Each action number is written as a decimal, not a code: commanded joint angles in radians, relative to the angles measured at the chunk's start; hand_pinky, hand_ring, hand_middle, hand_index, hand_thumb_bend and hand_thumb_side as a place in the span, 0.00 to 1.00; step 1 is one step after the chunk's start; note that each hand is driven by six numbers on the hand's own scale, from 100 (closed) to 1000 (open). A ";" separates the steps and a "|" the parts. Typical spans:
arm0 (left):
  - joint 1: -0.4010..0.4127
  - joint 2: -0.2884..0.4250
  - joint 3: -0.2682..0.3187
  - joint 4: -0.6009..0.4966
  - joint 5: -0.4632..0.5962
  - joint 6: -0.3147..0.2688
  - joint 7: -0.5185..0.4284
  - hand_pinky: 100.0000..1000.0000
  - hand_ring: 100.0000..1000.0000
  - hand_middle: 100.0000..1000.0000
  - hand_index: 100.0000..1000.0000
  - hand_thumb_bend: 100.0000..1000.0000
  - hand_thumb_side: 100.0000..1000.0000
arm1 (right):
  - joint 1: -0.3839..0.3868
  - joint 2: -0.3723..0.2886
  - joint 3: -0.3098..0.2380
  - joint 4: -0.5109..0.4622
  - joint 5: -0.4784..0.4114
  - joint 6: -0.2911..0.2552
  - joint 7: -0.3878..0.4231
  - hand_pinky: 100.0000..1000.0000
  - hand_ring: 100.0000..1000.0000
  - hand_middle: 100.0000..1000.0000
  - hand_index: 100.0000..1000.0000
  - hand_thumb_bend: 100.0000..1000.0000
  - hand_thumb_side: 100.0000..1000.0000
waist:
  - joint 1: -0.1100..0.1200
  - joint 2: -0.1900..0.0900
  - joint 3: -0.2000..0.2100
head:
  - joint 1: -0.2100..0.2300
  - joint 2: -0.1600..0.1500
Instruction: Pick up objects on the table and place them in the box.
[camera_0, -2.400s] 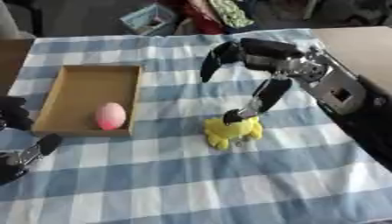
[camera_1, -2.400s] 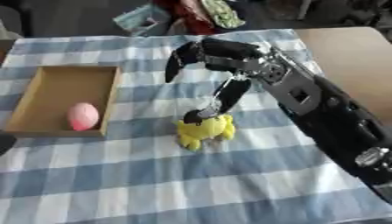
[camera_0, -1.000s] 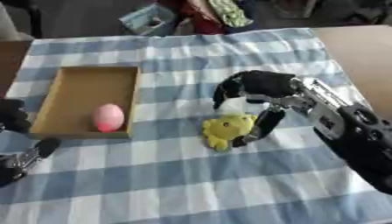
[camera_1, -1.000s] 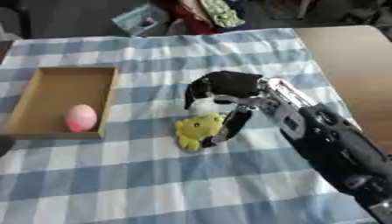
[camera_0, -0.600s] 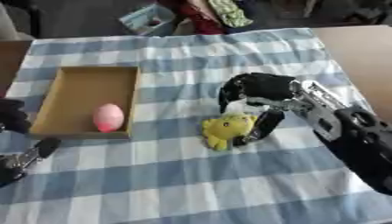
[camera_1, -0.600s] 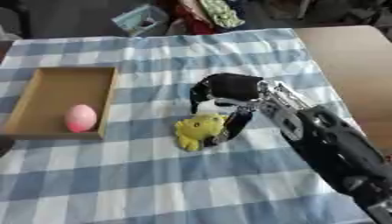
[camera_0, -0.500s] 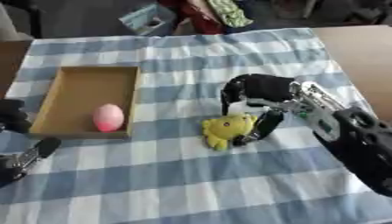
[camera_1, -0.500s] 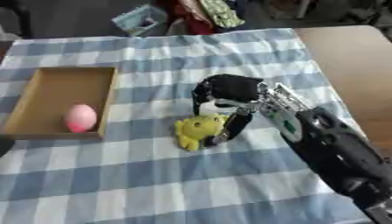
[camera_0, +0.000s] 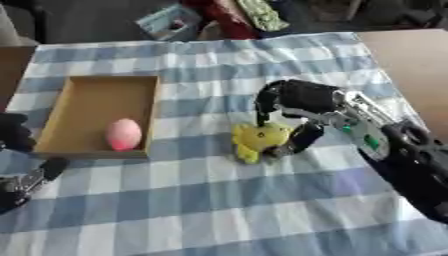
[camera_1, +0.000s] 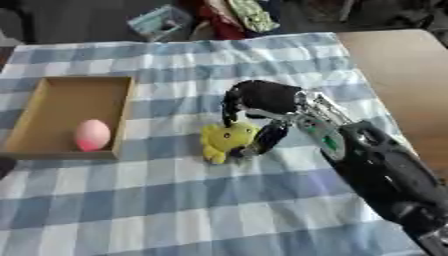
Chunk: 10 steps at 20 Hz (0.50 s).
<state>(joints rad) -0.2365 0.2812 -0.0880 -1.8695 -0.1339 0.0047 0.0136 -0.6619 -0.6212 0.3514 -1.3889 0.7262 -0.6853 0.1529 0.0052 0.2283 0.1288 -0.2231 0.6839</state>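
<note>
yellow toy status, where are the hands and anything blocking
Right hand curled round yellow toy, toy on cloth. Left hand idle, lower left. Box holds pink ball. Path clear.

A soft yellow toy lies under the right hand, between its curled fingers and thumb.

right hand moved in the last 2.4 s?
Yes. The right hand has come down from above the cloth and now curls around the yellow toy, which stays right of the box.

L hand cut off at frame edge; fingers unclear.
</note>
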 joint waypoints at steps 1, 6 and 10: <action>-0.007 0.017 0.011 -0.021 -0.005 -0.002 0.003 0.50 0.48 0.45 0.64 0.78 0.22 | -0.045 -0.036 -0.013 -0.056 -0.061 0.011 0.017 0.69 0.60 0.34 0.41 0.33 0.24 | 0.000 -0.019 -0.001 | -0.001 -0.006; -0.005 0.017 0.009 -0.021 -0.005 -0.002 0.002 0.50 0.48 0.45 0.64 0.78 0.22 | -0.129 -0.032 -0.009 -0.078 -0.124 0.023 0.045 0.69 0.60 0.35 0.42 0.40 0.19 | 0.002 -0.024 0.000 | -0.001 -0.003; -0.004 0.017 0.008 -0.021 -0.003 -0.002 0.000 0.50 0.48 0.45 0.64 0.78 0.22 | -0.204 -0.013 0.001 -0.061 -0.145 0.016 0.057 0.69 0.59 0.35 0.42 0.42 0.18 | 0.003 -0.028 0.003 | -0.004 0.000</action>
<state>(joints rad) -0.2362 0.2812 -0.0880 -1.8695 -0.1339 0.0047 0.0137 -0.8419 -0.6250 0.3575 -1.4420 0.5959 -0.6664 0.2042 0.0066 0.2204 0.1306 -0.2242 0.6842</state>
